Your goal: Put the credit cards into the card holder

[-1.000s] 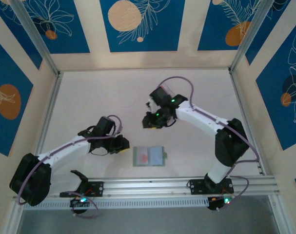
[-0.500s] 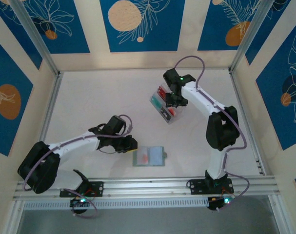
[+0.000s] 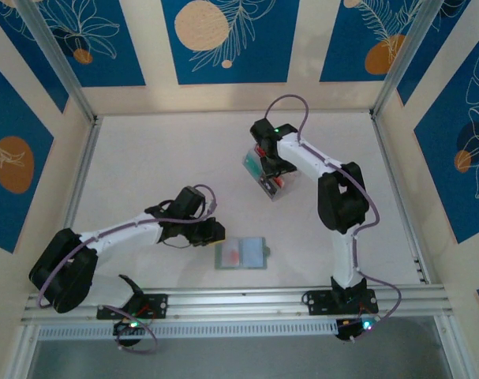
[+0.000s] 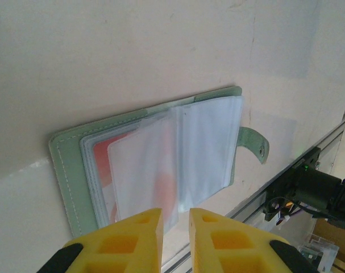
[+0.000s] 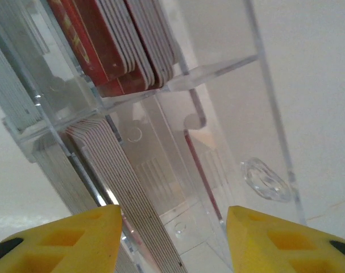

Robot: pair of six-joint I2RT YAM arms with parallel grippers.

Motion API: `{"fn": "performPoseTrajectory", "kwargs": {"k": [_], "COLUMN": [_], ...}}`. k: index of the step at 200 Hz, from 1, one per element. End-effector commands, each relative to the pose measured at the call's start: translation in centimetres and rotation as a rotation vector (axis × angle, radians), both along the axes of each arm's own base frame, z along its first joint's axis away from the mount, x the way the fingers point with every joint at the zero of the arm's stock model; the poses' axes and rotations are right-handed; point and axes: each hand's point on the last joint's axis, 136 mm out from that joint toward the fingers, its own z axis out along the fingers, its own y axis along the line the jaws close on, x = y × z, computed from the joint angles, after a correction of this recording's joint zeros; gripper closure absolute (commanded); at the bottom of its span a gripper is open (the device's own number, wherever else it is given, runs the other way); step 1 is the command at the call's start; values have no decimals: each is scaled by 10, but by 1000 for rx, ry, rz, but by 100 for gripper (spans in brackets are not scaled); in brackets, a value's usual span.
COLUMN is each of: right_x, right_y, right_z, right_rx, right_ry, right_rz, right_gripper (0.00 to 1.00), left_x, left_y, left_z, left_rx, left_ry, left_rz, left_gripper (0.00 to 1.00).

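Progress: partly done, by my reading. The small sage grey-green folding card holder [image 3: 241,253] lies opened flat on the pale table [image 3: 160,166], near the front rail and between the two arm bases. In the left wrist view its clear plastic sleeves fan out and one red card [image 4: 104,159] shows through a sleeve, so at least one card looks loaded. The snap tab hangs free at the right edge. Left to do: stacks of thin red plastic credit cards [image 5: 112,45] and white ones [image 5: 121,193] stand on edge in the clear plastic compartment box [image 3: 264,174], well apart from the holder, farther back on the table. Left gripper [image 3: 211,234]: arm reaches low across the table and stops just beside the holder's left edge. Its yellow fingers [image 4: 141,239] are nearly together with a thin gap and nothing between them. Right gripper [image 3: 269,162]: arm stretched back, wrist directly over the box, pointing down into it. Jaws about half open and empty. Likely next step is picking another card.
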Motion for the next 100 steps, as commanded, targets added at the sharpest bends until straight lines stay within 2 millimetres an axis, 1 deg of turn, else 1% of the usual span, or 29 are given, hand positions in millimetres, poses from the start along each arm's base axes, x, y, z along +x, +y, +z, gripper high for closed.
{"fn": "performPoseTrajectory", "kwargs": {"k": [1, 22, 59, 100], "right_x": [-1, -2, 0, 2], "right_y": [1, 7, 2, -6], "right_z": [-3, 0, -8, -13], "right_rx": [-40, -25, -83, -143], "right_ry": [13, 0, 16, 16], "right_rz": [17, 31, 38, 44], "right_gripper": [49, 48, 48, 53], "left_x": [-1, -2, -1, -2], "left_y": [-1, -1, -1, 0], "left_z": [-3, -4, -2, -2], "left_rx": [9, 9, 6, 11], "left_ry": [3, 9, 2, 0], "left_rz": [5, 6, 6, 6], "left_gripper": [81, 81, 81, 82]}}
